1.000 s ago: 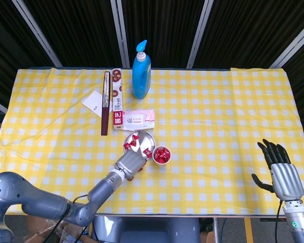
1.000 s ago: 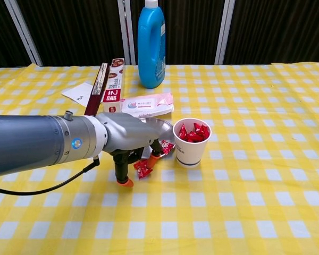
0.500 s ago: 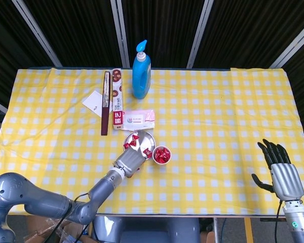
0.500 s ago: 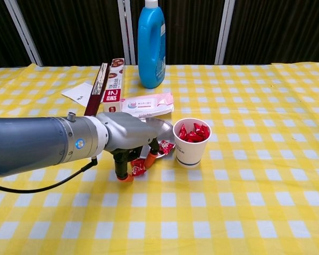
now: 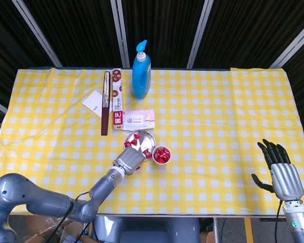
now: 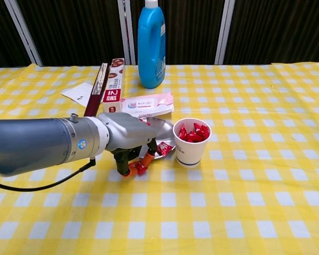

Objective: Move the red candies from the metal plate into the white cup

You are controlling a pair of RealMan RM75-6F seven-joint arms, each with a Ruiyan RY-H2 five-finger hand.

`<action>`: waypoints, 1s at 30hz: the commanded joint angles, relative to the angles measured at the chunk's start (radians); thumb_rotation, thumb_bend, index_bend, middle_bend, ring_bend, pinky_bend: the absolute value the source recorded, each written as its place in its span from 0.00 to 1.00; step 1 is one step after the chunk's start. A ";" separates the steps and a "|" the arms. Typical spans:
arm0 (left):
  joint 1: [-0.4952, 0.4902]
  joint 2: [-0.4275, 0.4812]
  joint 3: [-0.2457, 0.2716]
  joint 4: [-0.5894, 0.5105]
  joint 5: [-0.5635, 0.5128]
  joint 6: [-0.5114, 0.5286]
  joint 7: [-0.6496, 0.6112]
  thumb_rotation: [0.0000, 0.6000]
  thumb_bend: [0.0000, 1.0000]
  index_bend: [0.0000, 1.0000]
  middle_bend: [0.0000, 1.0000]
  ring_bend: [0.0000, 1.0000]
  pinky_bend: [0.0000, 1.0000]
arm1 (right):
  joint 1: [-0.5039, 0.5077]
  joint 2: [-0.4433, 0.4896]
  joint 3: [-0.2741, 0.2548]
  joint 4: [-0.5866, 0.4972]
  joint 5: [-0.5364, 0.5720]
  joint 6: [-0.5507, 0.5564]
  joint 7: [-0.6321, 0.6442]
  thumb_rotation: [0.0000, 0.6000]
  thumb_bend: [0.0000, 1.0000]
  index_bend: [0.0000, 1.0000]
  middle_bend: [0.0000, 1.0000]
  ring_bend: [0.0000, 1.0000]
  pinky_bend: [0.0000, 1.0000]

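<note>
The metal plate sits mid-table with a few red candies in it, and one candy lies at its near edge. To its right stands the white cup, filled with red candies. My left hand hovers at the plate's near-left side. Its orange fingertips pinch a red candy just over the cloth. My right hand waits far off at the table's right front, fingers spread and holding nothing; only the head view shows it.
Behind the plate lie a pink wipes pack, a long snack box, a dark flat box and a white card. A tall blue pump bottle stands at the back.
My left hand's fingers have drawn together around the candy that lay on the cloth, and the hand has shifted slightly toward the plate. The right hand has stayed still.
</note>
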 commanded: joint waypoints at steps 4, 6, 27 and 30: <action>0.006 -0.007 -0.002 0.012 0.003 -0.001 -0.005 1.00 0.46 0.55 0.84 0.89 0.93 | 0.000 0.000 0.001 0.000 0.001 0.000 0.001 1.00 0.36 0.00 0.00 0.00 0.00; 0.007 -0.005 -0.002 0.011 0.006 -0.001 -0.006 1.00 0.47 0.56 0.85 0.89 0.93 | 0.000 0.000 0.000 0.000 0.001 -0.001 0.000 1.00 0.36 0.00 0.00 0.00 0.00; 0.001 0.119 -0.094 -0.175 0.081 0.068 -0.030 1.00 0.47 0.55 0.84 0.89 0.93 | 0.001 -0.001 -0.001 -0.003 -0.002 0.000 -0.001 1.00 0.36 0.00 0.00 0.00 0.00; -0.009 0.126 -0.128 -0.185 0.094 0.071 -0.043 1.00 0.47 0.55 0.84 0.89 0.93 | 0.001 0.000 0.000 -0.003 0.000 -0.001 0.002 1.00 0.36 0.00 0.00 0.00 0.00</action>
